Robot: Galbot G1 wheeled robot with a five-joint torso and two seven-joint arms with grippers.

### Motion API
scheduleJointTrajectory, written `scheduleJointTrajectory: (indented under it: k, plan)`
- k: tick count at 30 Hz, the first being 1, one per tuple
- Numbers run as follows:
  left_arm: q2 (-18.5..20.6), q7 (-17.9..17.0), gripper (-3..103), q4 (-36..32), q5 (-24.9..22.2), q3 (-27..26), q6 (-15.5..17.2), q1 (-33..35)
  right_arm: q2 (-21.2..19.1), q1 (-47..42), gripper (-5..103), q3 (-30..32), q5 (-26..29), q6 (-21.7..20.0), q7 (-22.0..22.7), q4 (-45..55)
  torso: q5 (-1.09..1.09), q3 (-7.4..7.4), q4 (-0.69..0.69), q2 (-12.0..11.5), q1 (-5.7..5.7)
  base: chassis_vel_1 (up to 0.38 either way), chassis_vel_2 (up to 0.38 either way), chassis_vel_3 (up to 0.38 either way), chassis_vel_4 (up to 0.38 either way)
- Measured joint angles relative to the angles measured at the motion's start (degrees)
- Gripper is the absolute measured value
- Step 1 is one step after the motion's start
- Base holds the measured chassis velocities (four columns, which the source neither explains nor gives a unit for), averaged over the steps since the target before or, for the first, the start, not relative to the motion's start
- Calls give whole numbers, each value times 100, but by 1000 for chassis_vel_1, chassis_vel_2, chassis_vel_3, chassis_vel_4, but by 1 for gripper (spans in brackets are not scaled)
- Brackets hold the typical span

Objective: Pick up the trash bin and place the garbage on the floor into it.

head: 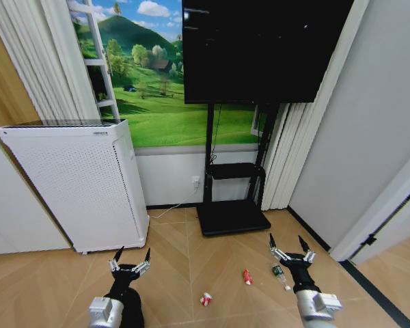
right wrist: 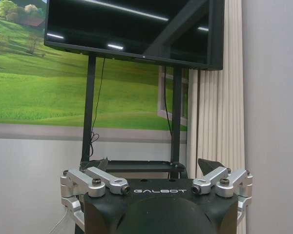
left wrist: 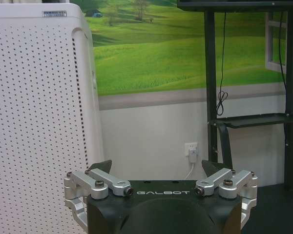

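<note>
The trash bin is out of view. Three pieces of garbage lie on the herringbone floor (head: 181, 249) ahead of me: a crushed red-and-white can (head: 206, 298), a small red piece (head: 247, 276) and a clear bottle with a green label (head: 279, 272). My left gripper (head: 130, 256) is held low at the left, open and empty, facing the white appliance (left wrist: 39, 122). At the right my right gripper (head: 289, 244) is also open and empty, just beside the clear bottle in the head view. Both wrist views show spread fingers (left wrist: 100, 166) (right wrist: 209, 165) holding nothing.
A tall white perforated appliance (head: 82, 184) stands at the left against the wall. A black TV (head: 260, 48) on a stand with a flat base (head: 232, 217) is straight ahead. A grey wall and a door frame (head: 379, 219) close off the right side.
</note>
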Motion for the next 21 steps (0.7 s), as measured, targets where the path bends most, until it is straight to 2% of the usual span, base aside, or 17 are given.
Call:
scheduleJointTrajectory:
  k: [1, 3, 5, 7, 11, 17, 21]
  plan:
    - [2, -2, 100, 11, -10, -18, -43, 2, -4, -3, 100, 0, -23, 10, -35, -6, -5, -1, -1, 0, -3, 0, 0, 0, 0]
    - [0, -8, 100, 24, -14, -33, -81, -1, -5, -9, 100, -1, -37, 12, -76, -10, -1, -2, 0, 2, -6, 46, -36, -67, 61]
    - [-12, -7, 100, 34, -13, -41, -112, -15, 3, -27, 100, 27, 48, 25, -397, -11, -2, -3, 0, 2, -6, 52, -52, -49, 55]
    - [-20, -5, 100, 34, -10, -43, -115, -16, 8, -46, 100, 31, 80, 36, -520, -11, -2, -3, 0, 2, -6, 26, -22, -15, 24]
    - [-24, 7, 100, 34, 6, -56, -118, -13, 41, -75, 100, 19, 101, 82, -651, -23, -2, -2, 0, 2, -6, 0, 0, 0, 0]
    - [-20, 21, 100, 36, 10, -60, -120, -10, 53, -80, 100, 15, 95, 121, -645, -36, -2, -2, 0, 3, -5, -47, 38, 35, -49]
    - [-25, 89, 100, 63, 5, -59, -202, -14, 66, -36, 100, -13, -21, 159, -324, -61, -2, -1, 0, 3, -3, -118, 100, 112, -120]
